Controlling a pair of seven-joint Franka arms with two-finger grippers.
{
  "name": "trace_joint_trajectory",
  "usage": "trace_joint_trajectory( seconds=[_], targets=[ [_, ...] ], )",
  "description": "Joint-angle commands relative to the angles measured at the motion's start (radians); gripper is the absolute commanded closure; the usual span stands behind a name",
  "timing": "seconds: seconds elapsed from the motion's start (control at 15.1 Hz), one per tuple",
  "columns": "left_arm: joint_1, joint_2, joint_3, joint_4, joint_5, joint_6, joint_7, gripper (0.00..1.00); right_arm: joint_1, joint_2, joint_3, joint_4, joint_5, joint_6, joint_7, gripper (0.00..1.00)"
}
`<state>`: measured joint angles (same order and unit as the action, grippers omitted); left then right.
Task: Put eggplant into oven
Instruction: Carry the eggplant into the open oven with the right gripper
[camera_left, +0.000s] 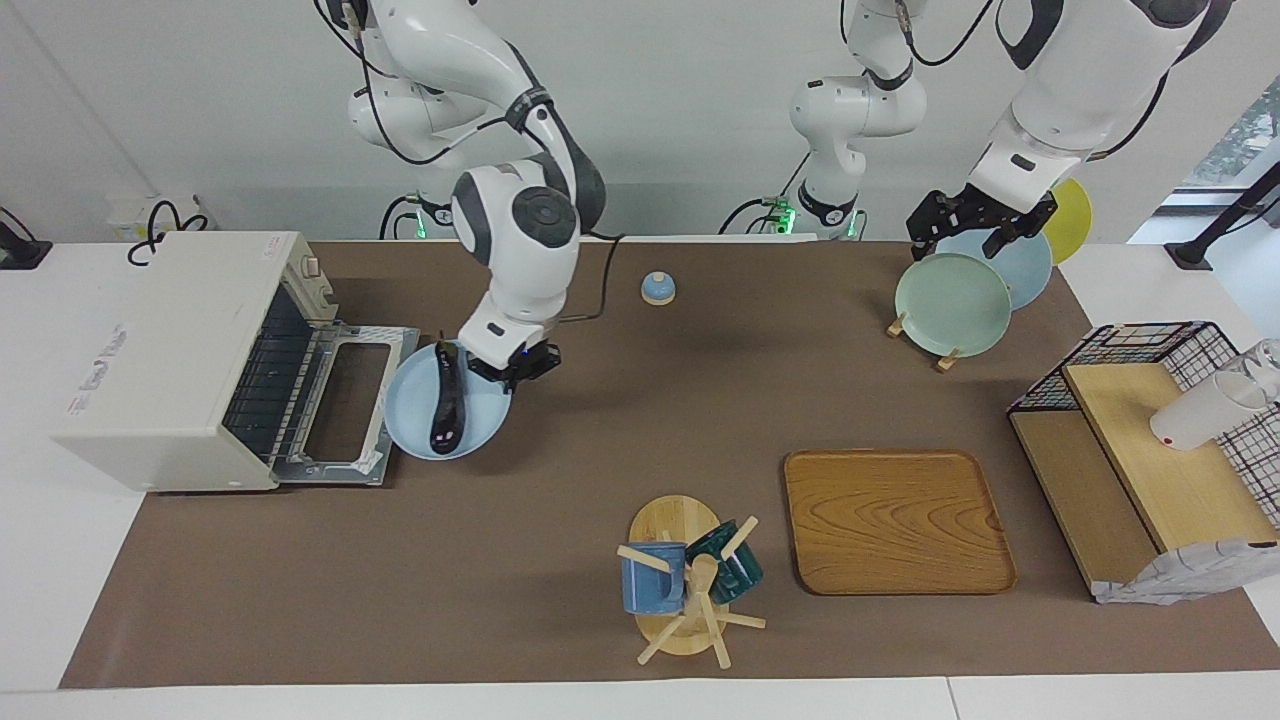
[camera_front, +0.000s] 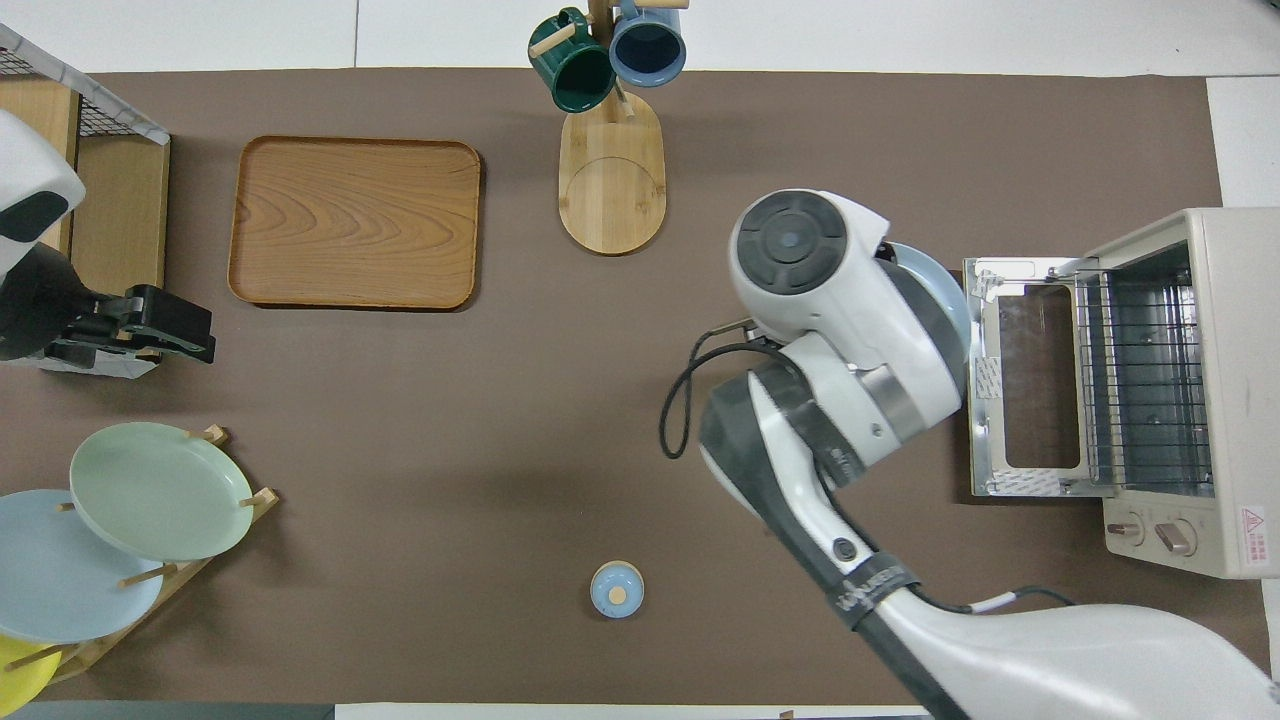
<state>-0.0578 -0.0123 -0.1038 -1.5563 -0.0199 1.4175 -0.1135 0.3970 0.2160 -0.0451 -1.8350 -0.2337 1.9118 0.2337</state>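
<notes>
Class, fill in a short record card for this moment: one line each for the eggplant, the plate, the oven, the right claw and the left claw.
eggplant: lying on the blue plate
blue plate: gripped at its rim and carried, its edge over the open oven door
oven: door dropped open, wire rack showing, nothing seen on the rack
right claw: shut on the blue plate's rim
left claw: open, waiting over the plate rack

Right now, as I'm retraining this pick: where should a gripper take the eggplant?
Grip the eggplant across its thick middle, from straight above: it lies flat on the blue plate, slim enough to span, tapering toward the stem.
</notes>
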Motion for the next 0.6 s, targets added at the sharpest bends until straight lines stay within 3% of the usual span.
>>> trace_joint_trajectory(
  seconds=[0.0,0.53],
  targets=[
    [0.016,0.006,-0.014,0.019,0.002,-0.015,-0.008,0.00,-0.076,-0.055,0.021,-0.076,-0.012,0.030,-0.101,1.00],
    [0.030,0.005,-0.011,0.012,0.002,-0.008,-0.002,0.00,-0.282,-0.127,0.021,-0.162,0.002,0.023,-0.359,1.00]
  ],
)
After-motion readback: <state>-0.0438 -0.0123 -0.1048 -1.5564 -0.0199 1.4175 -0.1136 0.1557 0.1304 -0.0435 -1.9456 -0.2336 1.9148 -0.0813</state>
